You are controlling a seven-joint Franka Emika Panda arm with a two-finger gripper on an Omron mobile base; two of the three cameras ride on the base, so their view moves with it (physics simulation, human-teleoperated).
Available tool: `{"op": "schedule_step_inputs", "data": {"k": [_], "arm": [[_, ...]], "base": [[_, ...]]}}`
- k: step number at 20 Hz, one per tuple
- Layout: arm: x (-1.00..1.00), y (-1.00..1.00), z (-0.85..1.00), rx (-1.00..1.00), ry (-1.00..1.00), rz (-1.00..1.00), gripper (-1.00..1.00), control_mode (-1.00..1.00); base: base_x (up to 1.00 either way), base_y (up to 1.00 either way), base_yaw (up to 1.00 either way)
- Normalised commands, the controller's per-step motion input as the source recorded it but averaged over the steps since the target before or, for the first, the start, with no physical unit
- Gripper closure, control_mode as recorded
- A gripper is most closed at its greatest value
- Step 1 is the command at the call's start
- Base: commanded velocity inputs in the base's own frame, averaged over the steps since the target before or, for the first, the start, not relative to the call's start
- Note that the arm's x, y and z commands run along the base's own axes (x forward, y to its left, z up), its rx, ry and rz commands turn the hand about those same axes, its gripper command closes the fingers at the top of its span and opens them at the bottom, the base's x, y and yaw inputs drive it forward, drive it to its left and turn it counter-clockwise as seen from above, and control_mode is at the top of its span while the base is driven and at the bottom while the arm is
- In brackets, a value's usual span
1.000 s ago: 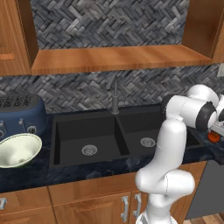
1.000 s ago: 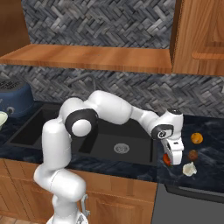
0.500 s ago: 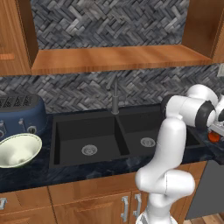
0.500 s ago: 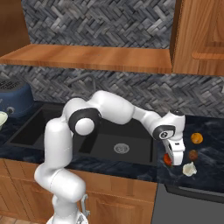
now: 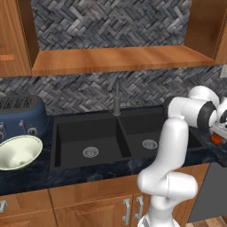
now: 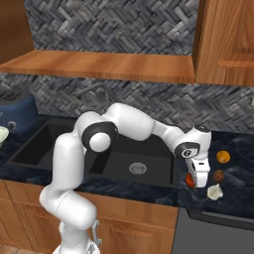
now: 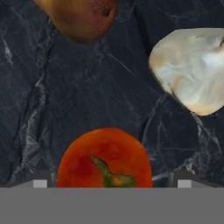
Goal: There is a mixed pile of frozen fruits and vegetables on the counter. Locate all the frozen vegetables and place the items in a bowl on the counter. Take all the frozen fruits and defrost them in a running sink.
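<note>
Nothing is sorted yet: your open gripper (image 7: 109, 183) straddles the tomato (image 7: 105, 158) on the counter (image 7: 52, 96), and the bowl (image 5: 18, 152) sits empty.

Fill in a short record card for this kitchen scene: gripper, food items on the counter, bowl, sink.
gripper: open, hanging over the tomato, one finger on each side of it
tomato: red, on the counter, not lifted
garlic: pale bulb, lying apart from the tomato
fruit: bright orange ball farther back; a browner piece nearer the garlic
bowl: cream inside, green rim, left of the sink, nothing in it
sink: black double basin, no water seen running
</note>
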Motion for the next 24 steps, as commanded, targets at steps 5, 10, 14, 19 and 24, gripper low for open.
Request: {"op": "schedule_step_inputs", "data": {"k": [5, 10, 14, 19, 24], "arm": [[-0.01, 0.0, -0.75, 0.01, 0.0, -0.02, -1.0, -1.0], [-0.02, 0.0, -0.64, 0.01, 0.0, -0.01, 1.0, -1.0], [0.0, 0.0, -0.04, 0.0, 0.01, 0.0, 1.0, -1.0], [-0.09, 0.15, 0.23, 0.0, -0.04, -0.01, 1.0, -1.0], [-0.1, 0.45, 0.4, -0.04, -0.11, 0.0, 1.0, -1.0]], "base": [[0.0, 0.0, 0.0], [0.0, 0.0, 0.0], [0.0, 0.0, 0.0], [0.0, 0.0, 0.0], [0.0, 0.0, 0.0]]}}
